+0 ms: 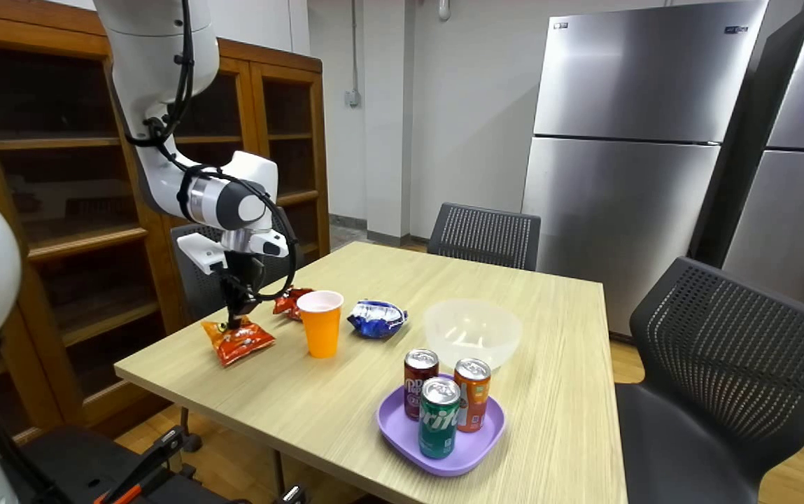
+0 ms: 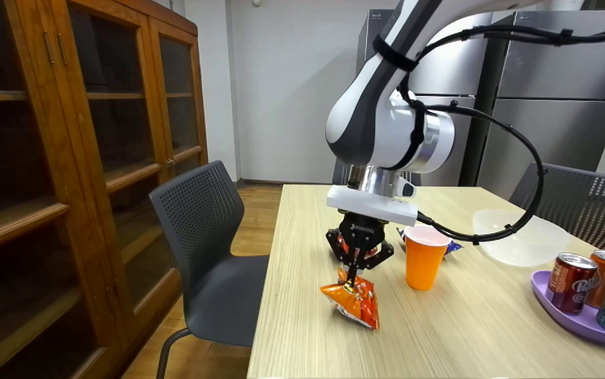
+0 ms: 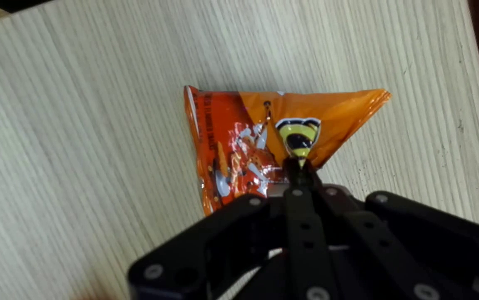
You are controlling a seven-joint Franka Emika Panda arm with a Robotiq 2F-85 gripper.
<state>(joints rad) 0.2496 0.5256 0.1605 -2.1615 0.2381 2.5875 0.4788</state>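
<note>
In an exterior view, the snack bag [image 1: 242,343] is in the gripper [image 1: 234,323], left of the cup [image 1: 322,329]; behind the cup, a second bag [image 1: 291,304] lies left and a third bag [image 1: 377,320] right. Farther right, cans [image 1: 439,423] stand on the tray [image 1: 402,435] before the bowl [image 1: 471,330].

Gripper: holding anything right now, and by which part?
Yes: the gripper pinches the orange-and-red snack bag at the yellow-and-black print on its face.

You seem to be working in an office break room: you can see steel refrigerators [image 1: 632,182], dark chairs [image 1: 730,350] with perforated backs around a wood-grained desk [image 1: 562,357], glass-doored wooden cabinets [image 2: 89,152], and soda cans [image 1: 439,420] on a purple tray [image 1: 396,423].
</note>
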